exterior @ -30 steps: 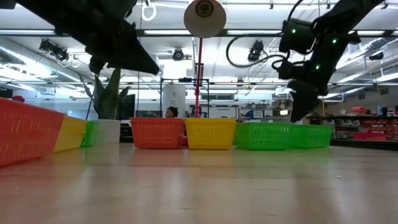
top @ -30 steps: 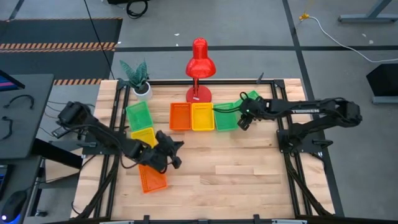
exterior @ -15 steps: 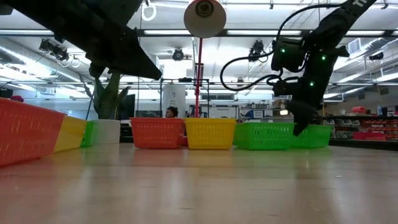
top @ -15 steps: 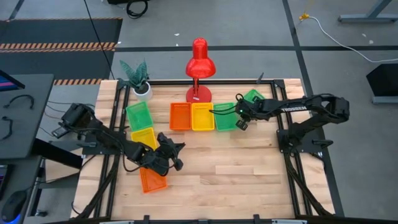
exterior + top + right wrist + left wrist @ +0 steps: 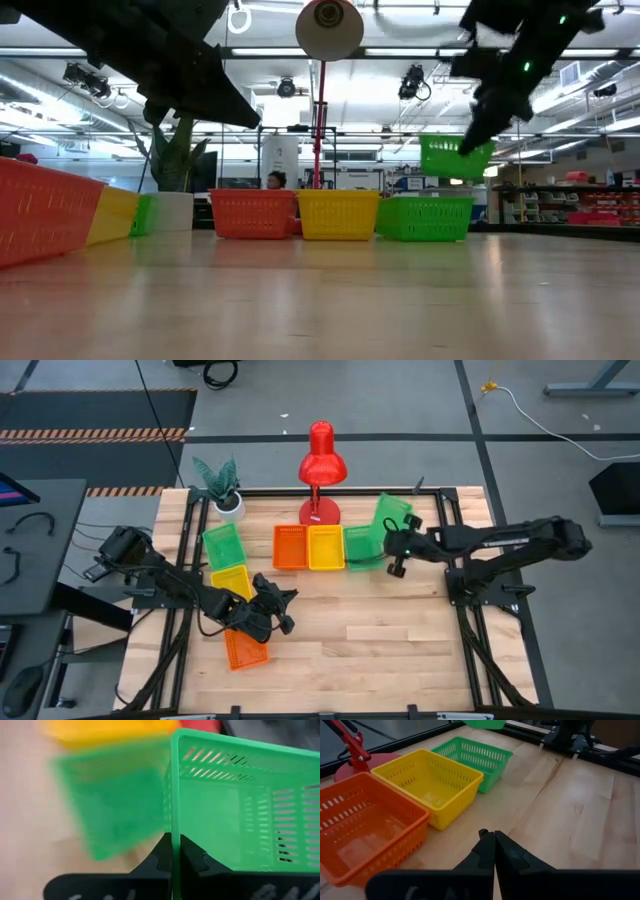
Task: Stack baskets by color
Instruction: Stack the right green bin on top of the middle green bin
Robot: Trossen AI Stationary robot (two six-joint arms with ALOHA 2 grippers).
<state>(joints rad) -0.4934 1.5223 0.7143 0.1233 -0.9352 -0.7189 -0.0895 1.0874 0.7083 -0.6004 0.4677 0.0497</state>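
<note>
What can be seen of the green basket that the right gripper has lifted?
The lifted green basket is a small rectangular plastic tray with slotted mesh walls and a solid rim. It hangs tilted in the air, clear of the table, above and just beyond the green basket on the table. The right gripper is shut on its rim. Nothing else touches it.

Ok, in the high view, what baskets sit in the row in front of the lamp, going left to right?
Orange basket → yellow basket → green basket on the table, then the tilted green basket lifted in the right gripper.
</note>
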